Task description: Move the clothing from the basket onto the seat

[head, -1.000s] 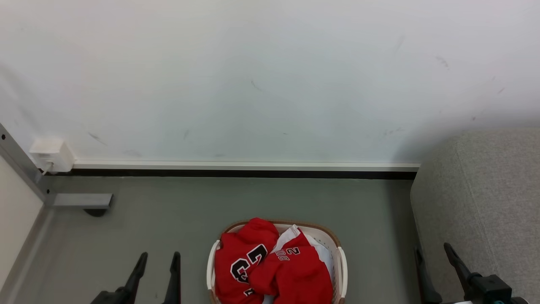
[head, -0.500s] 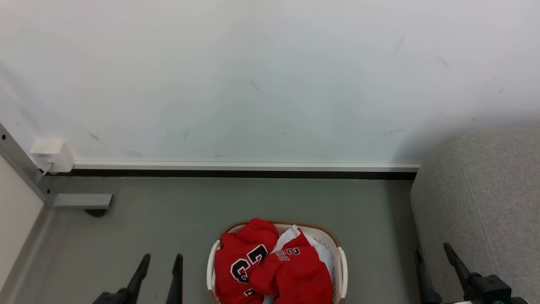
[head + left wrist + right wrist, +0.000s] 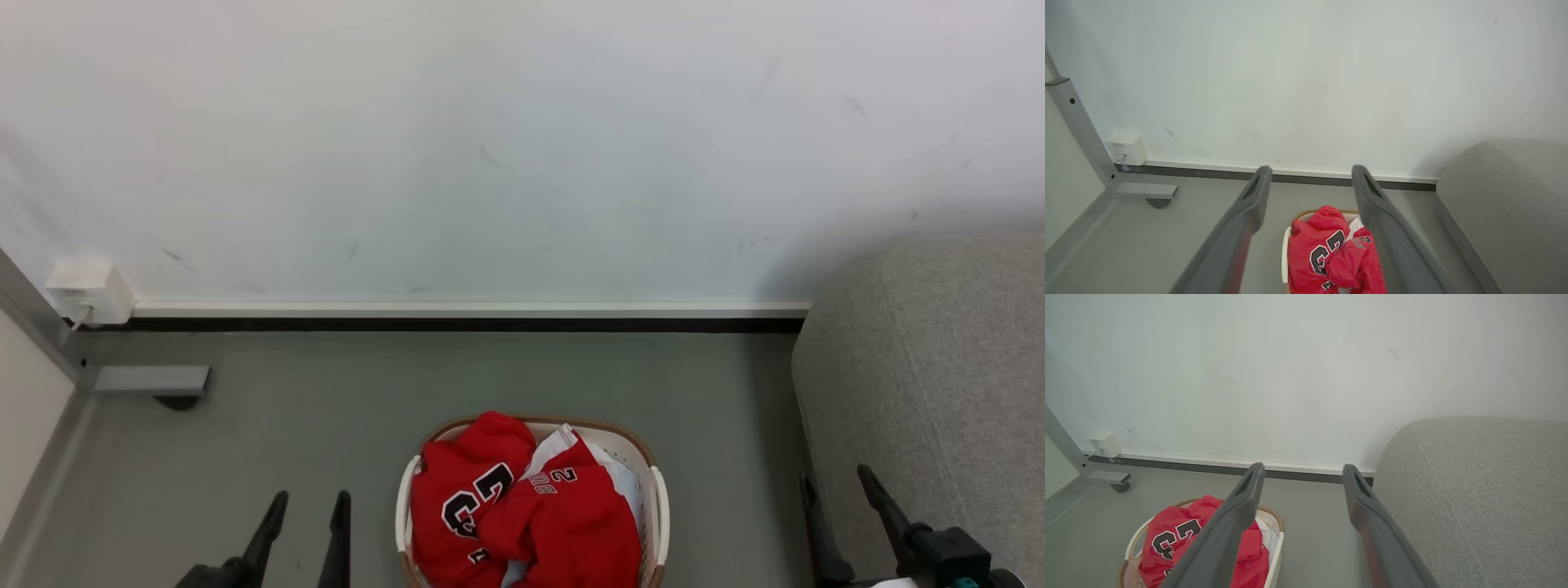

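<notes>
Nothing looks done yet: the clothing [image 3: 522, 510] lies heaped in the basket [image 3: 659, 506] on the floor [image 3: 326, 408], apart from the seat [image 3: 939, 367] (bare where visible), while the left gripper [image 3: 312, 495] and the right gripper [image 3: 836, 476] hang spread and empty.

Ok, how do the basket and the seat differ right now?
The basket is cream-white holed plastic with a brown rim; the seat is grey woven fabric. The basket is small; the seat is far bigger. The basket holds the red clothing in a heap; none of it lies on the seat yet. Both stand on the grey floor near the white wall.
</notes>
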Tool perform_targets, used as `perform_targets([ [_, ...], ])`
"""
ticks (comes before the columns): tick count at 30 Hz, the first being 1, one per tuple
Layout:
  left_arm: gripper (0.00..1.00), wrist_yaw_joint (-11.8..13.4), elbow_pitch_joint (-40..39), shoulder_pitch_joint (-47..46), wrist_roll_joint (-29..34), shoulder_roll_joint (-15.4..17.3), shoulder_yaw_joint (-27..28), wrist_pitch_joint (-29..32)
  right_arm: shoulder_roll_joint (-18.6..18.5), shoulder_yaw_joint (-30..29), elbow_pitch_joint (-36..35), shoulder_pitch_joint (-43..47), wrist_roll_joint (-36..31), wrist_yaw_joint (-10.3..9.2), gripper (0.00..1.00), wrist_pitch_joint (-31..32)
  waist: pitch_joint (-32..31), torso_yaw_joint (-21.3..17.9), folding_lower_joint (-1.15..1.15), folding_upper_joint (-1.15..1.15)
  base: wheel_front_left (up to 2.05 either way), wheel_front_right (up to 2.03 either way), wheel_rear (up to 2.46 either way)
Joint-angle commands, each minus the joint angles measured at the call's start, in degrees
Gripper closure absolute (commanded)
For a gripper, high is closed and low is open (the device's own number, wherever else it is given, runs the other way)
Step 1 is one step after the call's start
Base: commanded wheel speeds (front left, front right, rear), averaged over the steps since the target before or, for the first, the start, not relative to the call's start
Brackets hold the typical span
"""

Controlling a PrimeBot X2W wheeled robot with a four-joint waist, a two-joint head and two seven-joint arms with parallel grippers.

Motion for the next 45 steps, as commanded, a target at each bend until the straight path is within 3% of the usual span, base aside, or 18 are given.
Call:
perform_targets([
  [1, 0.00, -0.2, 0.0, -0.2, -0.2, 0.4, 0.2, 0.0, -0.4, 0.0, -0.5, -0.7, -0.1, -0.12, 0.00, -0.2, 0.7, -0.2, 0.00, 0.00, 0.00, 0.00, 0.00],
  [8, 0.00, -0.2, 0.2, -3.9, -0.6, 0.4, -1.5, 0.0, -0.4, 0.2, -2.3, -3.2, -1.0, -0.12, 0.00, -0.2, 6.0, -1.5, 0.00, 0.00, 0.00, 0.00, 0.00],
  [16, 0.00, -0.1, 2.7, -13.5, -1.9, 1.5, -9.2, 0.0, -0.3, -0.6, -5.8, -8.2, -2.7, -0.12, 0.00, -0.1, 16.4, -2.7, 0.00, 0.00, 0.00, 0.00, 0.00],
  [32, 0.00, -0.1, 25.3, -36.3, -7.7, 4.1, -32.1, 0.0, -0.3, -0.4, -12.6, -15.5, -4.0, -0.12, 0.00, -0.1, 32.0, -4.8, 0.00, 0.00, 0.00, 0.00, 0.00],
  [45, 0.00, -0.1, 40.6, -47.2, -13.6, 5.4, -36.7, 0.0, -0.3, -0.4, -16.4, -15.6, -3.8, -0.12, 0.00, -0.1, 38.9, -6.9, 0.00, 0.00, 0.00, 0.00, 0.00],
])
